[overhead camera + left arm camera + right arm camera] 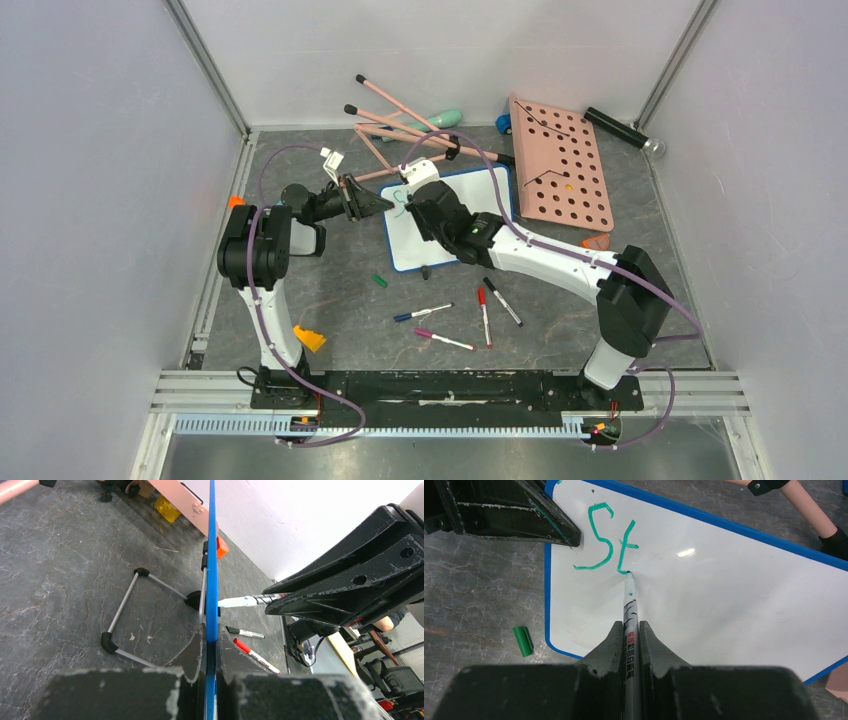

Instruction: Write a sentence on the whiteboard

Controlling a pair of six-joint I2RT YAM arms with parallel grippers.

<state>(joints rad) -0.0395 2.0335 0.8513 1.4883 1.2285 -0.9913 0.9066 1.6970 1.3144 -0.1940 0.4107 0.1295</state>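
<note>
The right pincer (628, 625) is gripping a green marker (630, 600), its jaws closed tight on the barrel, and the tip is touching the whiteboard (724, 595) at the foot of the "t". Of the sentence (606, 542) only the green letters "St" are showing, in the far left corner of the board, so I am judging that almost all the writing is left to do. The left pincer (211, 647) is fully closed on the board's blue left edge, steadying it. The whiteboard is sitting in the middle of the worktop (330, 300), toward the far side, raised on thin wire legs. Its remaining white surface is bare and glossy. The marker's green cap (523, 640) is lying just beside the near left corner.
</note>
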